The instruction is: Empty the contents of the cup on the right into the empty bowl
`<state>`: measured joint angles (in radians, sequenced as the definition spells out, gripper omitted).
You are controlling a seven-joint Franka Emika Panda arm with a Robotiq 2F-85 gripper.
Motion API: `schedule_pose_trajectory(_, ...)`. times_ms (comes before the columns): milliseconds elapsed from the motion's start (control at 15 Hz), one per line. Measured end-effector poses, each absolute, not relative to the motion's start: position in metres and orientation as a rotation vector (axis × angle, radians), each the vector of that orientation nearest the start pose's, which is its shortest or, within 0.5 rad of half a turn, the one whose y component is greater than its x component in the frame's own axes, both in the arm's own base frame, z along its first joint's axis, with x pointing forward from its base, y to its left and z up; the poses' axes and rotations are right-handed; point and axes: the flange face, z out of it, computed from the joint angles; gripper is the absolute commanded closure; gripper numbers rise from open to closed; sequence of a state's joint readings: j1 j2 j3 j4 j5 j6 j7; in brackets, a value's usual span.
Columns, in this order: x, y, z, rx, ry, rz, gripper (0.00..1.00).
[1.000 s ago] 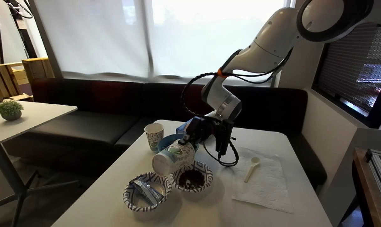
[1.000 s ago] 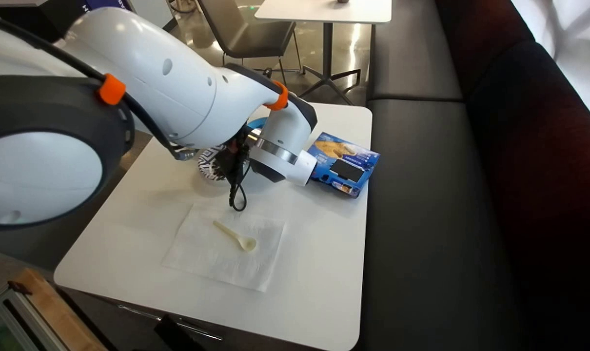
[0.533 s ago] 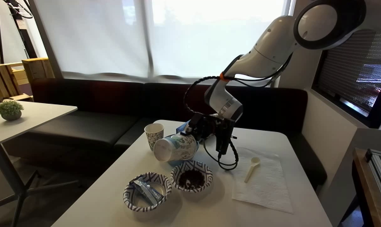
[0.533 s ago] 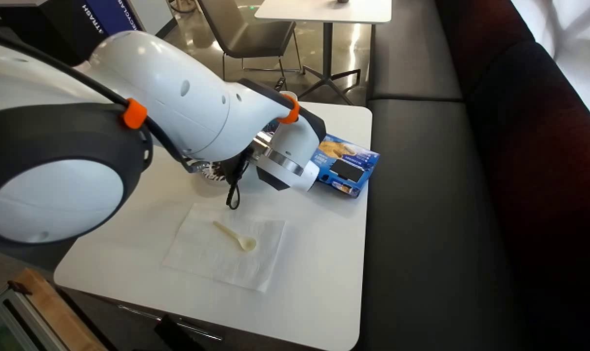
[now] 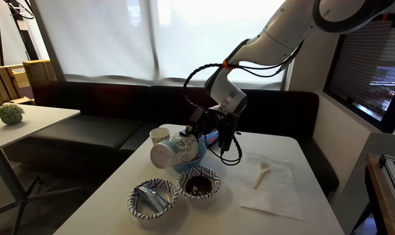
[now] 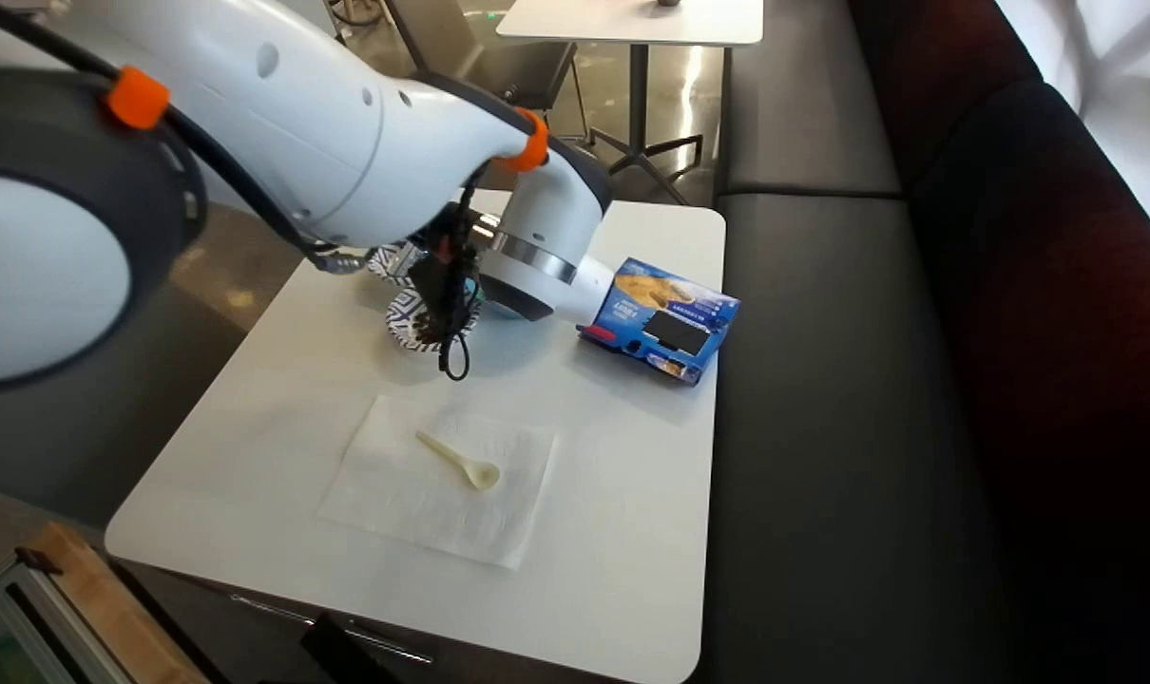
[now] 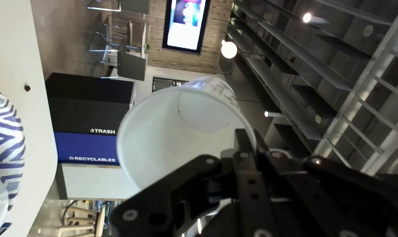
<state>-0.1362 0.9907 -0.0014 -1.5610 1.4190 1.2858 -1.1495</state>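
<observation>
Gripper (image 7: 251, 138) pinches cup (image 5: 175, 151) rim, near worktop (image 5: 230, 209) left edge in an exterior view. Paper — likely light, crushable; pinch rim gently.

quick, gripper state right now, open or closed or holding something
Gripper: closed, holding the tipped paper cup, its jaws pinching the cup's wall at the rim.

Paper cup (image 5: 174, 151) tipped in the claw (image 5: 185, 133), blue bowl (image 5: 186, 165) behind, dark-filled striped bowl (image 5: 199, 171) in front
</observation>
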Motion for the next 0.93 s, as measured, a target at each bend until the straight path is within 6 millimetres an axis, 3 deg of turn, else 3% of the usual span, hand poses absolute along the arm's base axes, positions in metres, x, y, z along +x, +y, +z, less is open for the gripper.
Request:
schedule_pose_trajectory(400, 0.598, 0.08, 0.164, -1.65, -0.395, 0.056, 0.99)
schedule_pose_trajectory(933, 0.587, 0.074, 0.258, -1.951, -0.666, 0.155, 0.99)
